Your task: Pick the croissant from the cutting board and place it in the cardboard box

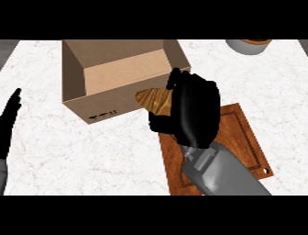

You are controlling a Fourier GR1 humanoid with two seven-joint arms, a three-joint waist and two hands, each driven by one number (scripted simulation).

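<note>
here, at the far left edge of the head view, the left hand (1, 128) rests over the white marbled counter (82, 147), fingers straight and pointing up, close together and holding nothing. well to the right of that hand stands the cardboard box (92, 94), open at the top, its flaps up and its pale inner floor showing; a small black mark sits low on its near wall. the box lies between the two hands, nearer the right one.

just off the box's right near corner is the croissant (155, 101), golden brown with ridged bands. it is in the right hand (194, 112), whose black fingers curl round it from the right and above, with the thumb wrapped under it on the left side, so the hand is clamped on the croissant and hides most of it; only the left end pokes out toward the box wall. whether the croissant touches the box cannot be told. the fingertips reach up over the box's right edge.

below and to the right of that hand lies the wooden cutting board (248, 137), reddish brown with a groove round its rim and a small hole at its near right corner; the grey forearm crosses its middle. far beyond the right hand, at the counter's back edge, a grey round pot (248, 46) with a brown top is partly cut off.
</note>
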